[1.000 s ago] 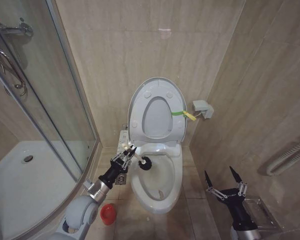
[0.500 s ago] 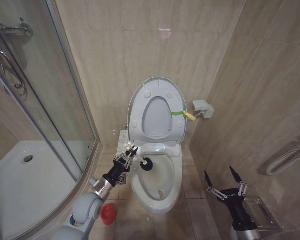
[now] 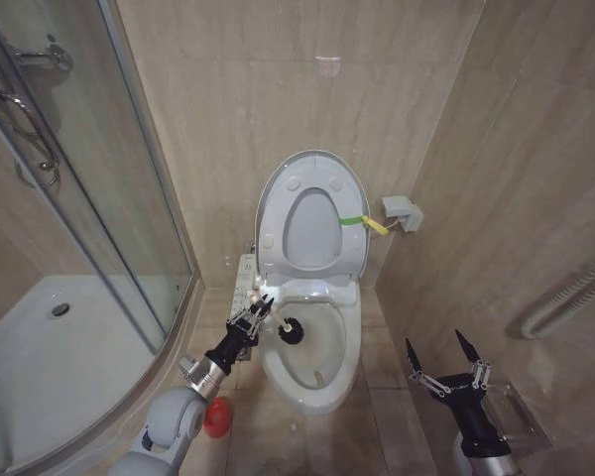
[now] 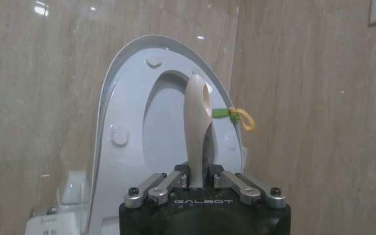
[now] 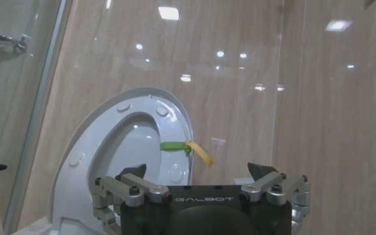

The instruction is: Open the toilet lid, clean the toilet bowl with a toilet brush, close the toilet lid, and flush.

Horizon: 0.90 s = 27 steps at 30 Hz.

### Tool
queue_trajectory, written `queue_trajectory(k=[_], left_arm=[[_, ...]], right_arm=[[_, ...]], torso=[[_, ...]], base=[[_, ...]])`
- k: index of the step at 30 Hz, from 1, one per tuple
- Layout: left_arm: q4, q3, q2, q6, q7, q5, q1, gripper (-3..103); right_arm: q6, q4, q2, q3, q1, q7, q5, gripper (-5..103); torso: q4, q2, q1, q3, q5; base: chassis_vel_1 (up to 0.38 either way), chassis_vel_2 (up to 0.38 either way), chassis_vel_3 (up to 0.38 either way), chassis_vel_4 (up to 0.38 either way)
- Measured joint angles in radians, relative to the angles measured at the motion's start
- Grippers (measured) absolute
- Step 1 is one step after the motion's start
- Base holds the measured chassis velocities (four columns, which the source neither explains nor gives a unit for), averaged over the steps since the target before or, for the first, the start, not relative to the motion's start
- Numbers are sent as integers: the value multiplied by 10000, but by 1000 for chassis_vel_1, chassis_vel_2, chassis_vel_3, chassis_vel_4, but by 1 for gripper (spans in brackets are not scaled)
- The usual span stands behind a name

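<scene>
The toilet lid [image 3: 278,198] stands upright against the wall, with the seat ring raised flat against it. Below it, the white toilet bowl [image 3: 322,397] is uncovered. My left gripper [image 3: 254,318] is shut on the pale handle of the toilet brush [image 3: 292,330], whose dark head sits inside the bowl at its left rear. In the left wrist view the handle [image 4: 197,122] rises from the left gripper [image 4: 198,182] in front of the lid [image 4: 126,98]. My right gripper [image 3: 443,361] hangs open to the right of the bowl, holding nothing. The right wrist view shows that gripper [image 5: 197,172] facing the lid [image 5: 90,142].
A red round cup holder [image 3: 215,417] stands on the floor left of the bowl. A glass shower enclosure [image 3: 79,198] with a white tray [image 3: 50,377] fills the left side. A green strap with a yellow tag [image 3: 357,221] hangs off the seat. A grey box [image 3: 401,211] sits on the right wall.
The head camera has shifted slightly. My left arm has drawn in a little, still holding the brush, whose head stays at the bowl's left rear. The right arm has not moved.
</scene>
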Motion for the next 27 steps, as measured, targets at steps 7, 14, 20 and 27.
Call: queue_trajectory(k=[7,14,20,27], left_arm=[[1205,133,-61,-809,308,-508,-327,18],[2673,481,-258,-1928,743,-989,-893,18],[3266,879,-305,-1890,608,-803,-1366,18],[3349,1463,-38,-837,-96,-211,-1806,18]], right_arm=[[0,0,0,0,-1,0,0,100],[0,0,0,0,1,0,0,100],[0,0,0,0,0,0,0,100],[0,0,0,0,0,0,0,100]], torso=[[-1,1,-1,0,-1],[2,-2,8,4,0],[0,-2,6,3,-1],[1,-2,4,3,0]], base=[[64,-92,-68,62],[0,0,0,0],[0,0,0,0],[0,0,0,0]])
